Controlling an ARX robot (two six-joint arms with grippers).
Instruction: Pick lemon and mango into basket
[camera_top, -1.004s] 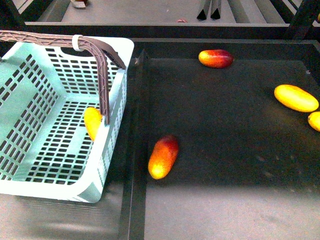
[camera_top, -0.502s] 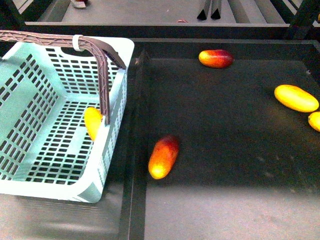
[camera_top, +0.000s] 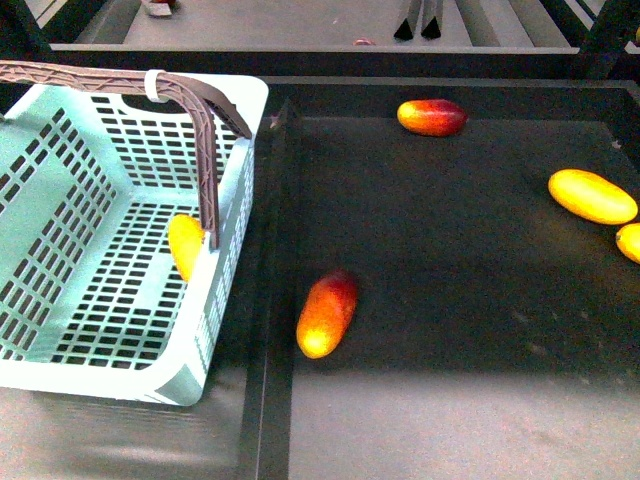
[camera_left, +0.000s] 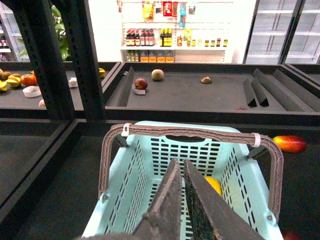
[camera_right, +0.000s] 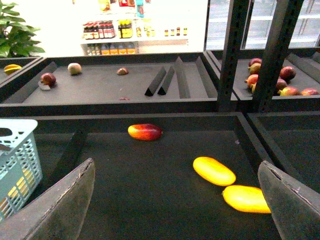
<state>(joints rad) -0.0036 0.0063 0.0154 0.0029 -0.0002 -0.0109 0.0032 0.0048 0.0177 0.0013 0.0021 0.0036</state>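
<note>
— Beyond the left gripper (camera_left: 181, 172), what lies there?
— Its fingers (camera_left: 167, 200) are pressed together with nothing between them, hanging over the large pale aqua slotted plastic basket (camera_top: 60, 345) with its brown ribbed hoop handle (camera_top: 205, 160). Just past the fingertips, the small yellow oval lemon (camera_top: 185, 246) lies on the basket floor against the side wall.
— And the right gripper (camera_right: 175, 200)?
— Spread wide, holding nothing. Ahead of its fingers on the dark tray (camera_top: 450, 250) lie two long yellow fruits (camera_right: 214, 170), and further off a red-and-yellow mango (camera_right: 144, 132). Another red-and-yellow mango (camera_top: 327, 313) lies near the basket; I cannot place it from the fingers.
</note>
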